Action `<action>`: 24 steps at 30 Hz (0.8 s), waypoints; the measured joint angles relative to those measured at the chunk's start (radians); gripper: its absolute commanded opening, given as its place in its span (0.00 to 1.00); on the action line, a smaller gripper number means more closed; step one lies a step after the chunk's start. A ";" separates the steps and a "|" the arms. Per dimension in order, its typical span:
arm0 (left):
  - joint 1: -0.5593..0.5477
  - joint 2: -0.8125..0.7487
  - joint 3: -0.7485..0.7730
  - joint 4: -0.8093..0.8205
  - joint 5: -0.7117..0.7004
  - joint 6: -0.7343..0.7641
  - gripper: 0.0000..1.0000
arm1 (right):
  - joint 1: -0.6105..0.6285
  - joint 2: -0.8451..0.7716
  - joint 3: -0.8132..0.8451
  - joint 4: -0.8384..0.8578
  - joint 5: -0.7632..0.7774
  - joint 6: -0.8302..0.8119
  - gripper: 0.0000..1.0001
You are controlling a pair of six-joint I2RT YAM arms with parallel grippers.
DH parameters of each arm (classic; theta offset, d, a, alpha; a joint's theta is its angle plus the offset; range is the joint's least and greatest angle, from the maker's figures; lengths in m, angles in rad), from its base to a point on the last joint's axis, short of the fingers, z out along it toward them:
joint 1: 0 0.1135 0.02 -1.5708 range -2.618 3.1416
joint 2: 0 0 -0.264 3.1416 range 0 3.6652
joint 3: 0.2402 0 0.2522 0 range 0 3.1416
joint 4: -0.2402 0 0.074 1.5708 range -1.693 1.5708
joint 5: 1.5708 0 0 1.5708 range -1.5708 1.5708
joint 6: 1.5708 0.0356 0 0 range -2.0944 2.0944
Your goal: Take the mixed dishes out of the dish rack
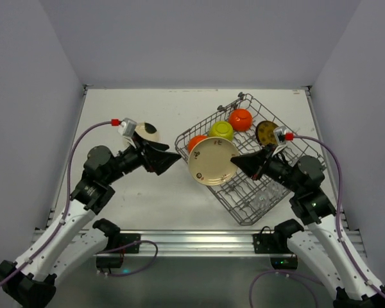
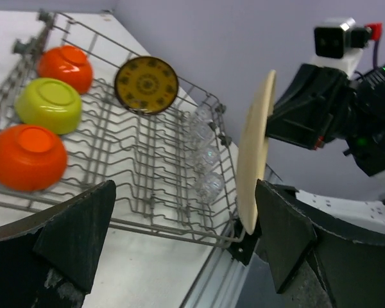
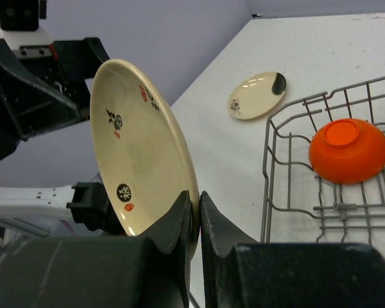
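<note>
One white table point(image 1: 141, 199) between grey walls point(image 1: 192, 38), grey wire dish rack point(image 1: 244, 196) on its right side, right gripper point(image 3: 199, 208) pinching round cream plate point(image 3: 141, 141), left gripper point(image 1: 170, 160) spread wide

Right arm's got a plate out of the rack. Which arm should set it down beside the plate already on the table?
Left, likely. The left gripper is open, facing the held plate, and the table plate lies beside that arm. The right gripper, shut on the rim, is farther off.

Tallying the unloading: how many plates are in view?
3. The right tool pinches one plate, a second plate stands in the rack, a third plate lies on the table. None looks hidden.
</note>
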 measured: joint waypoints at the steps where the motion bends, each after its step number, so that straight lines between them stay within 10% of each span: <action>1: -0.038 0.020 0.002 0.016 0.000 0.001 0.90 | 0.000 0.008 0.000 0.013 -0.008 0.008 0.00; 6: -0.220 0.129 0.026 0.043 -0.057 0.028 0.74 | 0.000 0.074 0.000 0.037 -0.020 0.026 0.00; 13: -0.306 0.210 0.083 0.043 -0.179 0.071 0.00 | 0.000 0.106 -0.006 0.065 -0.069 0.043 0.00; 18: -0.350 0.246 0.110 0.024 -0.301 0.100 0.00 | -0.014 0.093 -0.014 0.078 -0.065 0.037 0.01; 19: -0.362 0.248 0.115 0.017 -0.331 0.100 0.00 | -0.014 0.091 -0.014 0.077 -0.060 0.035 0.14; 20: -0.375 0.247 0.119 0.006 -0.361 0.100 0.00 | -0.014 0.089 -0.015 0.076 -0.055 0.033 0.66; 21: -0.387 0.247 0.125 -0.005 -0.392 0.098 0.00 | -0.014 0.088 -0.015 0.071 -0.050 0.040 0.93; 24: -0.410 0.256 0.163 -0.110 -0.553 0.081 0.00 | -0.003 0.063 -0.014 0.042 -0.026 0.024 0.99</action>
